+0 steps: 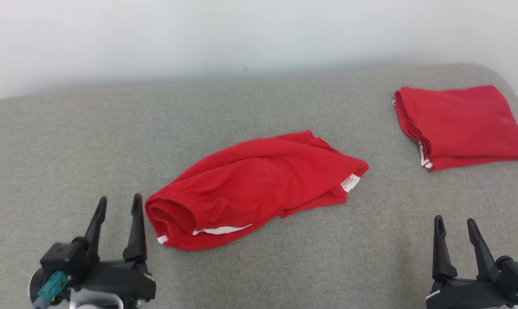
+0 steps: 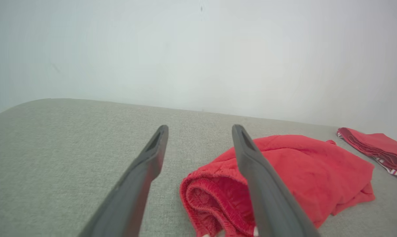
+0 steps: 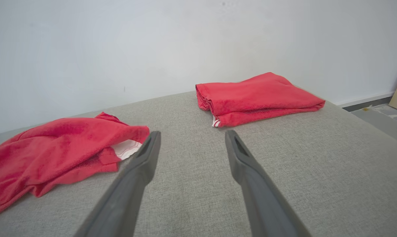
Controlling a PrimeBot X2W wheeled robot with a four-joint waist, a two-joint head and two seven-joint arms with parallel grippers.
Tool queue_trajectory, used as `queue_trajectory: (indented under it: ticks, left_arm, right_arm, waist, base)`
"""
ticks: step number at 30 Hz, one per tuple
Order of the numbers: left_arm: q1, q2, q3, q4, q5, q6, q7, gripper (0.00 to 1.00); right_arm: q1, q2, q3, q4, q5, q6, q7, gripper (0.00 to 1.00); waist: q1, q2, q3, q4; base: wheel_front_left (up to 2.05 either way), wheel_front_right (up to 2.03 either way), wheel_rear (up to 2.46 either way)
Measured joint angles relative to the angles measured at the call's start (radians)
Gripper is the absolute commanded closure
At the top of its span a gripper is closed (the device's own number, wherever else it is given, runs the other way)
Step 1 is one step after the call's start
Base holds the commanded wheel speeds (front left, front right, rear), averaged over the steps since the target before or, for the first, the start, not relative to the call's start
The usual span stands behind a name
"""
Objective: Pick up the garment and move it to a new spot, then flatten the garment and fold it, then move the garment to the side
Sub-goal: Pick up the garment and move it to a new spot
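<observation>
Beside the crumpled garment [image 1: 259,184], left end effector [image 1: 119,198] points forward, jaws apart

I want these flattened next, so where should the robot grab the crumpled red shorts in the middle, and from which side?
Probably the thick rolled waistband of the crumpled shorts, coming from the robot's left with the open left gripper. That end bulges up off the cushion and lies right beside the gripper, while the far end lies thinner and flatter.
</observation>
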Motion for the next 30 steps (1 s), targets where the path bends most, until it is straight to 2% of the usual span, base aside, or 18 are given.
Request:
queue_trajectory:
  ticks: [9, 20, 30]
  left_arm:
    - [0.132, 0.021, 0.066, -0.083, 0.051, 0.024, -0.004, 0.0]
    - [0.271, 0.005, 0.184, -0.225, 0.15, 0.041, -0.004, 0.0]
    - [0.307, -0.044, 0.238, -0.203, 0.191, -0.013, -0.004, 0.0]
  right_arm:
    - [0.028, -0.003, 0.017, -0.002, 0.006, 0.0, 0.0, 0.0]
    - [0.075, -0.007, 0.018, -0.024, 0.021, 0.0, 0.0, 0.0]
    - [0.078, 0.007, 0.086, -0.072, 0.033, 0.0, 0.0, 0.0]
  waist:
    - [-0.0001, 0.0001, -0.082, 0.032]
    - [0.0, 0.0, -0.121, 0.053]
    - [0.0, 0.0001, -0.115, 0.045]
  base:
    - [0.0, 0.0, 0.0]
    - [0.0, 0.0, 0.0]
    - [0.0, 0.0, 0.0]
